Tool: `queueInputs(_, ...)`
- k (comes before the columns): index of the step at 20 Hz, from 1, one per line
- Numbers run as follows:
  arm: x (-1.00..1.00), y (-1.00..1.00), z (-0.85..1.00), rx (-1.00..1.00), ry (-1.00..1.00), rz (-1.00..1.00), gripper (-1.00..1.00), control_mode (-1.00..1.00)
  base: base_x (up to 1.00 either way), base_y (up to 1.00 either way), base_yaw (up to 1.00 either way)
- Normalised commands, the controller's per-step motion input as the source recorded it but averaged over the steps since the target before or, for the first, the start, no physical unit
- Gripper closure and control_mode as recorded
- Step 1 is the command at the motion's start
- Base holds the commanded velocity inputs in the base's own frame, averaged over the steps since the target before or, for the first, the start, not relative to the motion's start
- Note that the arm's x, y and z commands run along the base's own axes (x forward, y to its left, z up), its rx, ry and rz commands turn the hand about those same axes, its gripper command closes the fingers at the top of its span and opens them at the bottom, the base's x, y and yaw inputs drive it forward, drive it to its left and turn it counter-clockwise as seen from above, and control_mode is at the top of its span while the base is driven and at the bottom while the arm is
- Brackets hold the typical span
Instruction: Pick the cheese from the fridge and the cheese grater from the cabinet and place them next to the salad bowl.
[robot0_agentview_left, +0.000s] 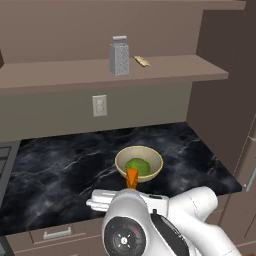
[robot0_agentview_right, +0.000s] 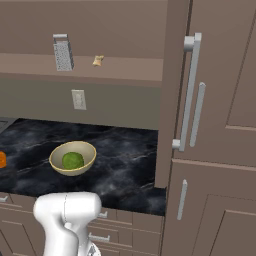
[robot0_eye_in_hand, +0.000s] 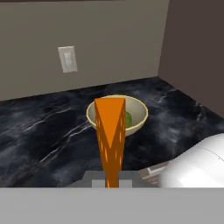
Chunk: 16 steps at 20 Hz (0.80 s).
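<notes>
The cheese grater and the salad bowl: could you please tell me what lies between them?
In the left base view, the shelf board under the cheese grater, a wall outlet, then bare dark counter before the salad bowl.

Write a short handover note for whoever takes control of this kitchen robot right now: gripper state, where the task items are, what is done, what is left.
Gripper: shut on the cheese, held over the black counter near the salad bowl.
Cheese grater: upright on the cabinet shelf, untouched.
Done: cheese picked up.
Left: set the cheese down beside the bowl, then fetch the grater and place it there too.
</notes>
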Motion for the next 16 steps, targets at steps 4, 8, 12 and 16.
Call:
queueInputs(4,0.07,-0.08,-0.36,0.0,-0.02,0.0,1.0,-1.0,0.0,0.0,0.0)
queueInputs(8,0.18,-0.07,-0.31,0.0,0.01,0.0,1.0,-1.0,0.0,0.0,0.0)
queueInputs(12,0.26,-0.13,-0.22,0.01,0.09,0.0,1.0,-1.0,0.0,0.0,0.0)
queueInputs(16,0.1,-0.02,-0.29,0.01,0.01,0.0,1.0,-1.0,0.0,0.0,0.0)
